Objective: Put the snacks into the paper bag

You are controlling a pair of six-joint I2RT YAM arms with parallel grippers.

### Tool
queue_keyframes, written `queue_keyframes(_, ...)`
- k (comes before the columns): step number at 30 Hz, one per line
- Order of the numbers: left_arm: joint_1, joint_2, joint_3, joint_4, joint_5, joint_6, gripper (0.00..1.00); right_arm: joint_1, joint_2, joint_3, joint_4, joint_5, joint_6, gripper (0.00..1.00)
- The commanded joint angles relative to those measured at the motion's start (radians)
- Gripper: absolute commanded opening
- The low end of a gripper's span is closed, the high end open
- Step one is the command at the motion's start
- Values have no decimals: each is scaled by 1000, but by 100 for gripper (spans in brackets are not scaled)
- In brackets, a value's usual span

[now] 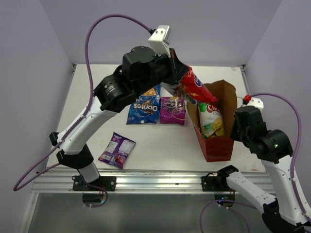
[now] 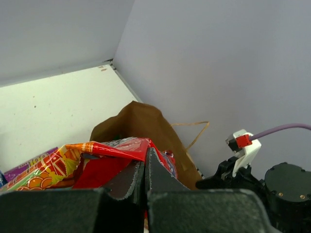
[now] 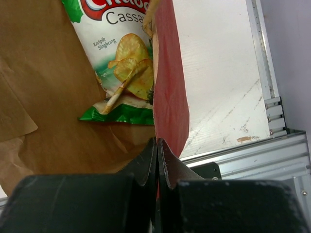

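Note:
The paper bag [image 1: 217,145], red outside and brown inside, lies open on the table's right side. The green-white chips pack [image 1: 211,120] lies inside it and also shows in the right wrist view [image 3: 121,58]. My left gripper [image 1: 181,80] is shut on the large red cookie bag [image 1: 196,86], holding it above the bag's mouth; the left wrist view shows the red pack [image 2: 109,158] pinched between the jaws. My right gripper [image 3: 157,145] is shut on the paper bag's red side wall [image 3: 170,92]. The blue Doritos [image 1: 145,109], purple square bag [image 1: 172,110] and small purple packet [image 1: 117,149] lie on the table.
An orange chips picture shows on the Doritos pack under my left arm. The table's metal rail [image 1: 160,177] runs along the near edge. Purple walls close in the back and sides.

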Motion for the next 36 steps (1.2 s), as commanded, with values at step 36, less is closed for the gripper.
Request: queue_keyframes(36, -47, 135, -208, 353, 354, 138, 0, -2, 1, -11, -7, 22, 42, 0)
